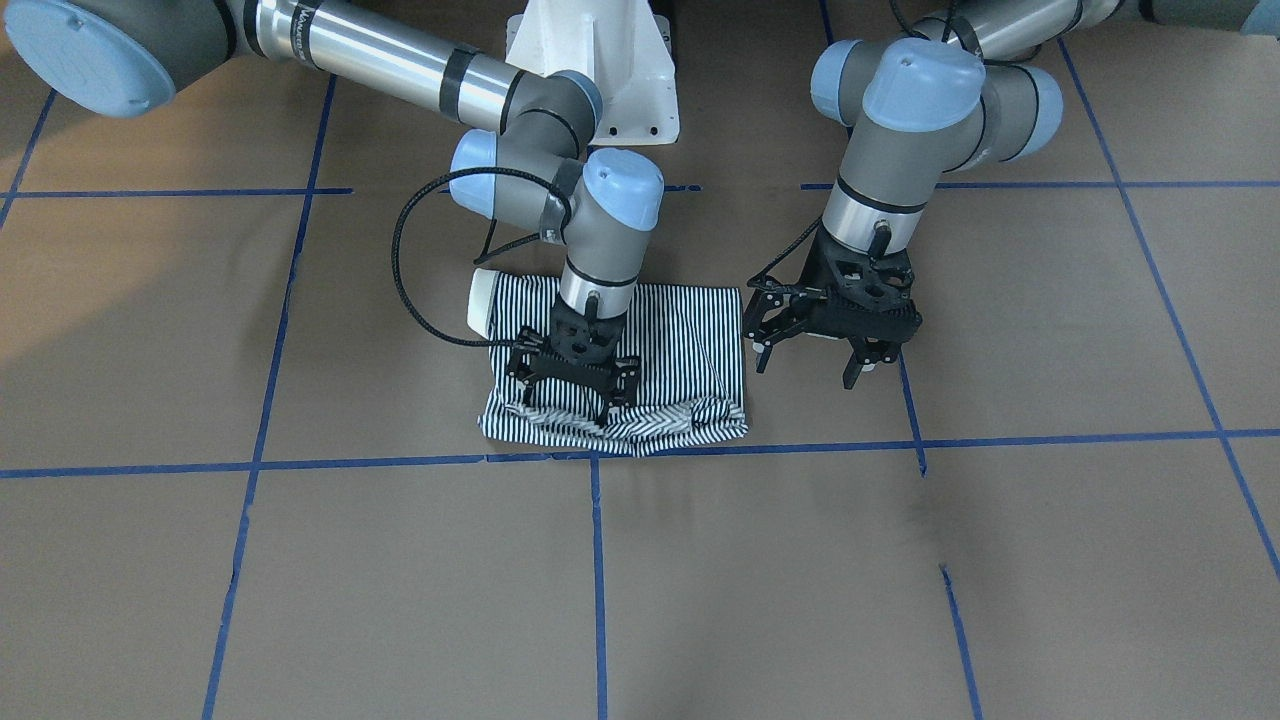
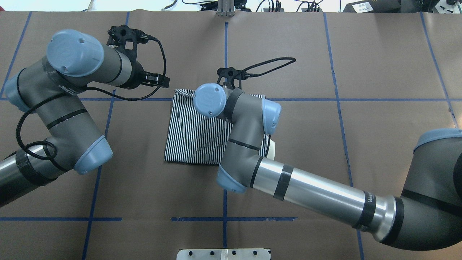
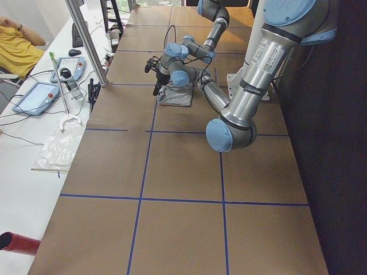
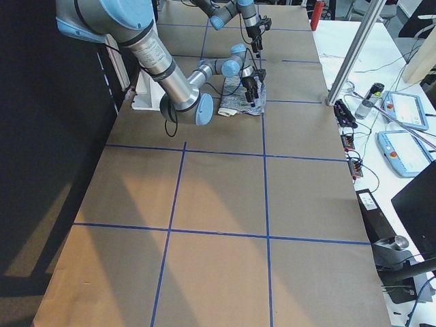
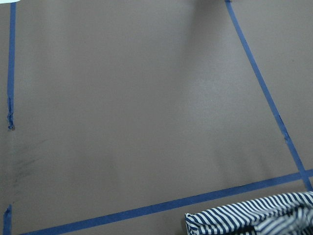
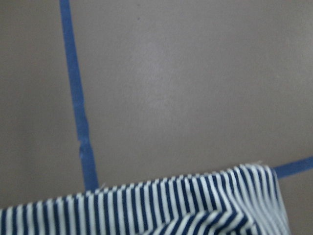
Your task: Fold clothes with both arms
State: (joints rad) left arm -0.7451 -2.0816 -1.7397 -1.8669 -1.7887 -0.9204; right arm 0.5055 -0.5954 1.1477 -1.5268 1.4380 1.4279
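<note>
The striped polo shirt [image 1: 690, 340] lies folded into a small rectangle on the brown table, with its cream collar [image 1: 483, 300] sticking out at one side. It also shows in the overhead view [image 2: 191, 130]. My right gripper [image 1: 565, 405] stands upright over the shirt's bunched front edge, jaws spread, fingertips down at the cloth. My left gripper [image 1: 805, 368] is open and empty. It hovers above bare table just beside the shirt's edge. The left wrist view shows a shirt corner [image 5: 254, 220]. The right wrist view shows a striped edge [image 6: 146, 205].
Blue tape lines [image 1: 600, 560] divide the brown paper table top into squares. The white pedestal base [image 1: 590, 70] stands behind the shirt. An operators' bench with tablets [image 3: 34, 97] and a metal post [image 3: 86, 40] runs along the far side.
</note>
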